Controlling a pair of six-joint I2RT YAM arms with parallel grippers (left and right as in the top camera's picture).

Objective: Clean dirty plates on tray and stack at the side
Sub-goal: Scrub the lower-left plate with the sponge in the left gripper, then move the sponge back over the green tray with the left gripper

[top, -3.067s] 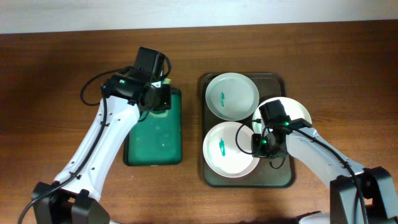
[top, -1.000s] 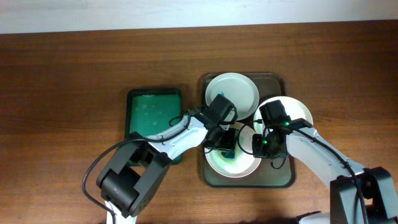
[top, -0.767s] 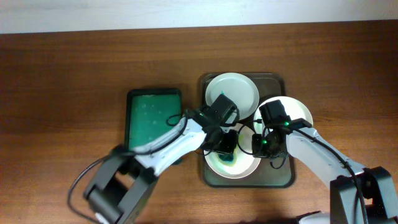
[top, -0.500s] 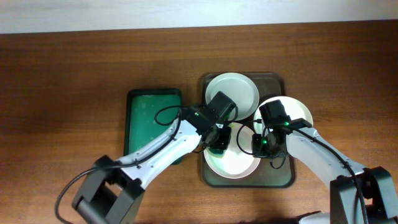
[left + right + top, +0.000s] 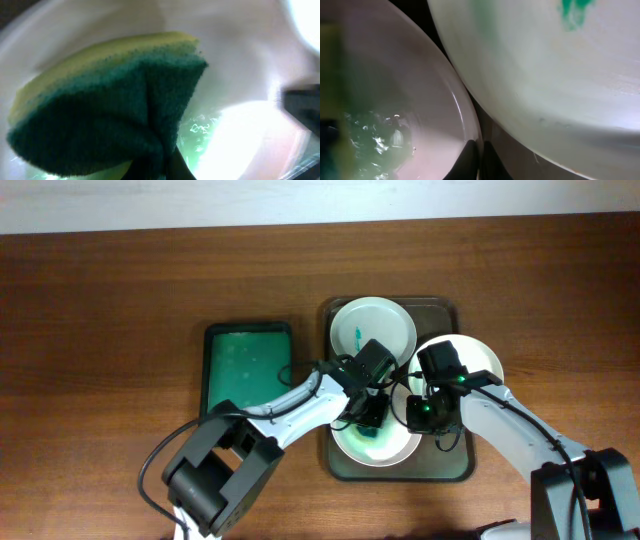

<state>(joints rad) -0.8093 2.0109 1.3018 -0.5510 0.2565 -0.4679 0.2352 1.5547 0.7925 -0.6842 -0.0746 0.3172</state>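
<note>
No words, numbers, brands or signs are showing clearly enough to read in any of the views.
</note>
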